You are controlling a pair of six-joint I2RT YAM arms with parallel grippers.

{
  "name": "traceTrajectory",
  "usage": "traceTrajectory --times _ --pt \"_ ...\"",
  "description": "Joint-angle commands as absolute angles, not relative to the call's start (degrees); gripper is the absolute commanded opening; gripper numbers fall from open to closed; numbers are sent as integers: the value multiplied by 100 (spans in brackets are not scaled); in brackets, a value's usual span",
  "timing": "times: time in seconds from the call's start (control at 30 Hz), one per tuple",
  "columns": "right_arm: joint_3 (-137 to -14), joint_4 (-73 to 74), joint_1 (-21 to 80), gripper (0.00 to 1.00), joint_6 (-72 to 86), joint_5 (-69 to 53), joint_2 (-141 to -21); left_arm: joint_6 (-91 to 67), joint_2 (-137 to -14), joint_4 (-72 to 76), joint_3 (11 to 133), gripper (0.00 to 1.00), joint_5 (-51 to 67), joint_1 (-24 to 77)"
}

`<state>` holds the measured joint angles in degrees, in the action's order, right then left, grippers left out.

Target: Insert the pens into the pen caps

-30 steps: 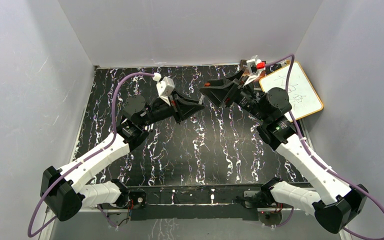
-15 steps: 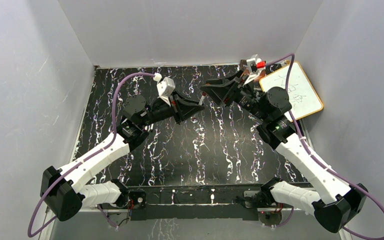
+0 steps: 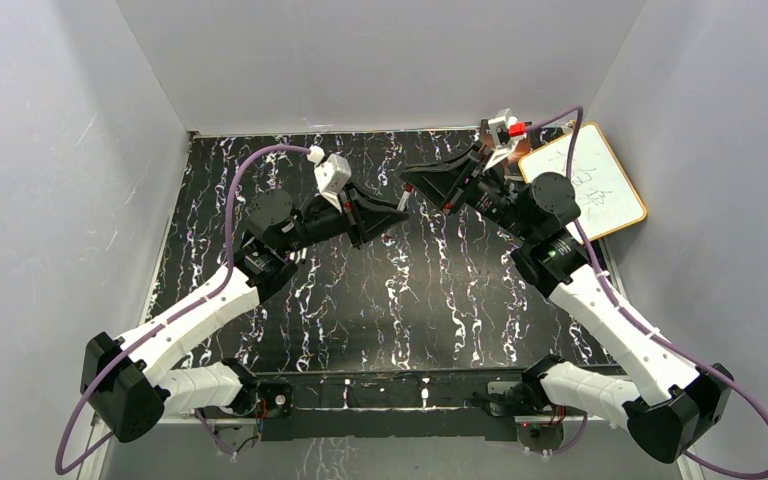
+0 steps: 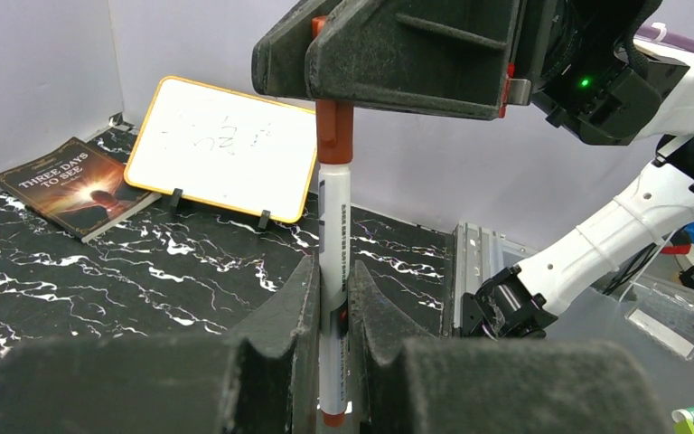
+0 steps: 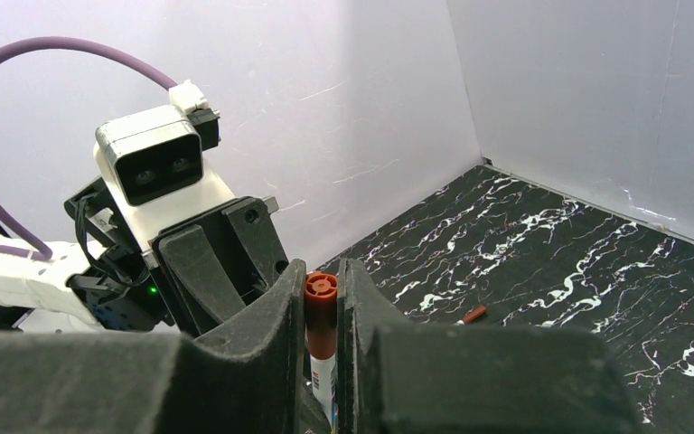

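Note:
A white pen (image 4: 334, 235) stands upright between the fingers of my left gripper (image 4: 332, 280), which is shut on its lower barrel. On the pen's top end sits a reddish-brown pen cap (image 4: 334, 131). My right gripper (image 5: 322, 276) comes from above and is shut on that cap (image 5: 322, 303), with the white barrel (image 5: 323, 380) showing just below it. From above, the left gripper (image 3: 398, 207) and the right gripper (image 3: 408, 177) meet tip to tip over the middle of the far table. Another small reddish-brown cap (image 5: 473, 315) lies on the table.
A whiteboard (image 3: 588, 182) with an orange frame leans at the far right, also in the left wrist view (image 4: 226, 149). A book (image 4: 72, 185) lies beside the whiteboard. Grey walls close in the black marbled table (image 3: 420, 290) on three sides.
The right gripper's jaws have closed onto the cap on the pen and shifted slightly left. The left arm has held still with the pen.

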<state>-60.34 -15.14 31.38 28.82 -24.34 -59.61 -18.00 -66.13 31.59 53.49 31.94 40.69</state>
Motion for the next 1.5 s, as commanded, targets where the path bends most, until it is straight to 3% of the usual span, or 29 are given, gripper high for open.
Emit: traceTrajectory --times 0.0,0.77,1.47 --pt "-6234 -1586 3109 0 2825 -2425 -5818 -1758 -6413 3234 5589 0 3128 4087" --pt "-5639 -518 3111 0 2629 -2589 -5645 -1407 -6687 3025 6296 0 2542 4086" --pt "-4733 -588 3245 0 2922 -2701 -5565 -1277 -7238 3280 7049 0 2352 4069"
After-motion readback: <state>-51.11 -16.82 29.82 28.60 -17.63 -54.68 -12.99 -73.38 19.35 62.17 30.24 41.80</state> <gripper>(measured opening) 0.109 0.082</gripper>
